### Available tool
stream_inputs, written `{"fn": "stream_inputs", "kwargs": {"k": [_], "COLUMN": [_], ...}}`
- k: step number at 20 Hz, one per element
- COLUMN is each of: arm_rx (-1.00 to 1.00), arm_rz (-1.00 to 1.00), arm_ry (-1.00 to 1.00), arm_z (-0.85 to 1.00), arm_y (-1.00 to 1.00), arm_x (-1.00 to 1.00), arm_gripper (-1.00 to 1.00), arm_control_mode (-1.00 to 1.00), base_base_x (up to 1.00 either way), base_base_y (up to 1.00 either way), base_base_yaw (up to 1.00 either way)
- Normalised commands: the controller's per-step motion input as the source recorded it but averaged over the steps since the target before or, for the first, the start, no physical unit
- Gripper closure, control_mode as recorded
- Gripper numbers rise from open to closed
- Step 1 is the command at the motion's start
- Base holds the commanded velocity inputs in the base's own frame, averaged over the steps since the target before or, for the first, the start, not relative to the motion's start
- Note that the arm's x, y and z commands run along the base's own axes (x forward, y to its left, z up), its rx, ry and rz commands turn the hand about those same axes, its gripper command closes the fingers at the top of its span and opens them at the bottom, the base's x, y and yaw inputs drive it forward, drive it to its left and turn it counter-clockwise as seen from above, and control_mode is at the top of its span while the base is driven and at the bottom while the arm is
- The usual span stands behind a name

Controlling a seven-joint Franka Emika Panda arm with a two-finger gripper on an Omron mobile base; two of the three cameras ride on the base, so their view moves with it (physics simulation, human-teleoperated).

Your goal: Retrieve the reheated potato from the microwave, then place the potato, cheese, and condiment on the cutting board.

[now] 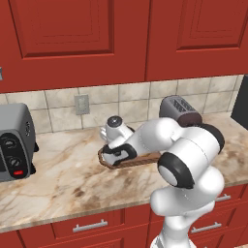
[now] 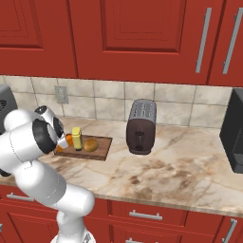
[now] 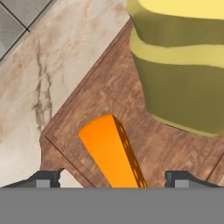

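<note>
Small orange cheese wedge (image 3: 114, 154) between wide-spread claw (image 3: 113, 178) tips, on dark brown wooden cutting board (image 3: 109, 92); upright yellow condiment bottle (image 3: 183, 65) at one o'clock

Cutting board (image 3: 131, 105) grained dark wood; cheese (image 3: 114, 153) smooth matt orange; counter (image 1: 63, 179) veined polished marble.

kitchen, red cabinets (image 2: 133, 38), toaster (image 2: 141, 126), marble counter (image 2: 180, 166)

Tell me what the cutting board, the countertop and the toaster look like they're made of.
The cutting board looks like dark brown wood with a matte finish: grain streaks run along it. The countertop looks like polished beige marble or similar stone, with brown veining. The toaster seems to be brushed grey metal on top over a dark, possibly plastic, body; the rendering leaves that open.
</note>
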Motion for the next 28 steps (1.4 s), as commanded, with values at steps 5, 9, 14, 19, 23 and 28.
{"fn": "stream_inputs", "kwargs": {"k": [5, 9, 14, 19, 23, 28], "arm_rx": [0.0, 0.0, 0.0, 0.0, 0.0, 0.01], "arm_rz": [0.0, 0.0, 0.0, 0.0, 0.0, 0.06], "arm_ry": [0.0, 0.0, 0.0, 0.0, 0.0, 0.05], "arm_z": [0.01, 0.07, 0.22, 0.12, 0.02, 0.21], "arm_y": [0.0, 0.0, 0.0, 0.04, 0.04, -0.02], "arm_x": [-0.06, 0.0, -0.13, -0.31, -0.39, -0.32], "arm_gripper": [-1.0, -1.0, -1.0, -1.0, -1.0, -1.0], "arm_control_mode": [-1.0, -1.0, -1.0, -1.0, -1.0, -1.0], "base_base_x": [0.0, 0.0, 0.0, 0.0, 0.0, 0.0], "base_base_y": [0.0, 0.0, 0.0, 0.0, 0.0, 0.0], "base_base_yaw": [0.0, 0.0, 0.0, 0.0, 0.0, 0.0]}}
